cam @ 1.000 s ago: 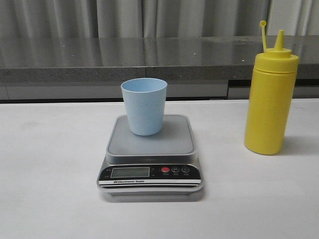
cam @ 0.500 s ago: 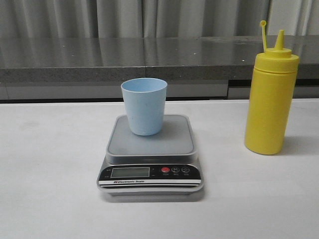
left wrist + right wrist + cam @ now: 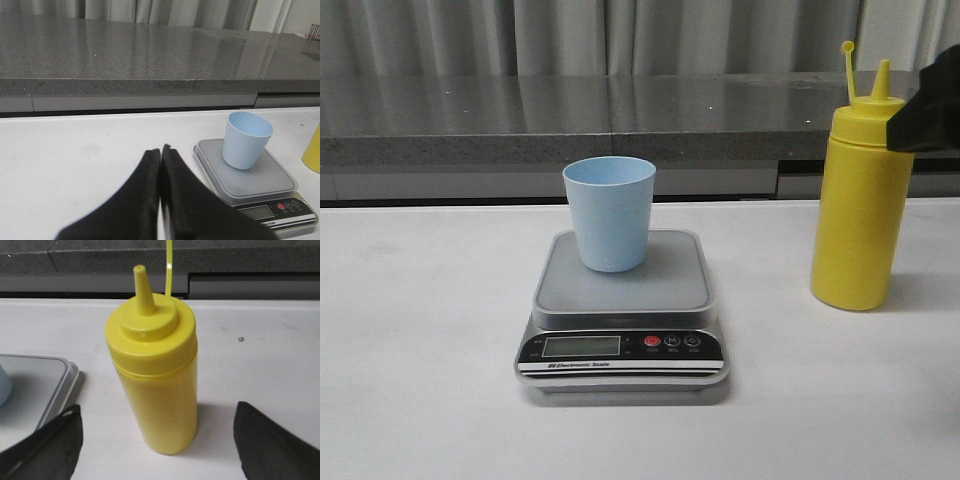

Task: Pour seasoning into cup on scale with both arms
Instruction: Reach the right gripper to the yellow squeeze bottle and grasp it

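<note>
The scale (image 3: 622, 312) sits square in the middle of the white tabletop (image 3: 420, 330), and everything else reads off it. The blue cup (image 3: 609, 213) stands upright on the scale's grey platform, toward the back edge, mouth open. Off to the scale's right, well apart from it, the yellow bottle (image 3: 861, 205) stands upright on the tabletop, nozzle pointing up and its thin cap strap rising beside the nozzle.

At the front view's right edge, a dark piece of the right arm (image 3: 930, 100) shows level with the bottle's shoulder. From the wrist, the right tool (image 3: 156, 445) is spread wide, one finger on either side of the bottle, neither one touching it, the bottle standing free between them with the scale's corner just beyond one finger.

The left tool (image 3: 160, 165) hangs above the tabletop to the scale's left, its two black fingers (image 3: 142, 200) pressed flat together with nothing between them, tips aimed past the scale's near corner.
</note>
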Robot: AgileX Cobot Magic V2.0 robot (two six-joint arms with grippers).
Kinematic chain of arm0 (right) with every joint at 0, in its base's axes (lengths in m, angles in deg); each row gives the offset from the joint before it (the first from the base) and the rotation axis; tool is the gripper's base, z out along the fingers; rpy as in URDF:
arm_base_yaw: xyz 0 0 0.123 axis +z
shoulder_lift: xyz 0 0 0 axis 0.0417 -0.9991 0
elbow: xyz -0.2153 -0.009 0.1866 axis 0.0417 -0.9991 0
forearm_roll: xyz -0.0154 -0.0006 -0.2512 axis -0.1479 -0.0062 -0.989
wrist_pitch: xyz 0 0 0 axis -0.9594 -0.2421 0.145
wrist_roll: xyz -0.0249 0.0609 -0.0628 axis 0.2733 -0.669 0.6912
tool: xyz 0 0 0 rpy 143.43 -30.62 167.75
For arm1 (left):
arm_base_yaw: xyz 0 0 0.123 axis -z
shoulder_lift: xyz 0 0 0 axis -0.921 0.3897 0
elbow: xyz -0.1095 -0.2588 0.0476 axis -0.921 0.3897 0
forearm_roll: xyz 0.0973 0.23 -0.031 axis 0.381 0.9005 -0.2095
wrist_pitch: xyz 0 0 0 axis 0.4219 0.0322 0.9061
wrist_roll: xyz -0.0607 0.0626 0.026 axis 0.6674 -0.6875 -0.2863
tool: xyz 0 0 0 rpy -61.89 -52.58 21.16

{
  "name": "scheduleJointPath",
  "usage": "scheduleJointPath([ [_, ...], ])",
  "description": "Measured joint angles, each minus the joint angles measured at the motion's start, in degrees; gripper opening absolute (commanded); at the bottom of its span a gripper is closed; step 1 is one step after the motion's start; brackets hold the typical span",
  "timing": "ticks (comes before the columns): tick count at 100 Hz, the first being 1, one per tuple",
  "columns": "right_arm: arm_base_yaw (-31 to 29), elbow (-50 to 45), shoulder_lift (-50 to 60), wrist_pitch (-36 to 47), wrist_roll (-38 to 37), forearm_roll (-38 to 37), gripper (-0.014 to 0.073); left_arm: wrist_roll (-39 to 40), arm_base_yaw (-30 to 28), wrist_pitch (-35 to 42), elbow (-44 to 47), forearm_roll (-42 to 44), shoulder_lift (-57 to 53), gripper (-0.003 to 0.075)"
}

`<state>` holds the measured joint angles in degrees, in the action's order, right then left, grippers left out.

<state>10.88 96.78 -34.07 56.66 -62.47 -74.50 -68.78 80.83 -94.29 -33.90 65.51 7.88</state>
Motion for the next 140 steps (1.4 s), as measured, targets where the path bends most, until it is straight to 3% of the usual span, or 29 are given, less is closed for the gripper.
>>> scheduleJointPath([
  [23, 0.3, 0.0, -9.3, 6.6, 0.0, 0.0, 0.0613, 0.0, 0.0, -0.1, 0.1, 0.0, 0.0, -0.002],
  [54, 0.3, 0.6, -21.5, 21.9, 0.0, -0.8, 0.0613, 0.0, 0.0, -0.1, 0.1, 0.0, 0.0, -0.002],
  [97, 0.6, 7.6, -30.6, 24.1, 0.0, -1.4, 0.0608, 0.0, 0.0, -0.1, 0.1, 0.1, 0.0, -0.002],
  [105, 0.6, 7.6, -31.0, 24.2, 0.0, -1.6, 0.0555, 0.0, 0.0, -0.1, 0.1, 0.1, 0.0, -0.002],
  [124, 0.6, 7.7, -31.1, 24.2, 0.0, -1.7, 0.0314, 0.0, 0.0, -0.1, 0.1, 0.1, 0.0, -0.002],
  [140, 0.6, 7.7, -31.1, 24.3, -0.1, -1.7, 0.0253, 0.0, 0.0, -0.1, 0.1, 0.1, 0.0, -0.002],
])
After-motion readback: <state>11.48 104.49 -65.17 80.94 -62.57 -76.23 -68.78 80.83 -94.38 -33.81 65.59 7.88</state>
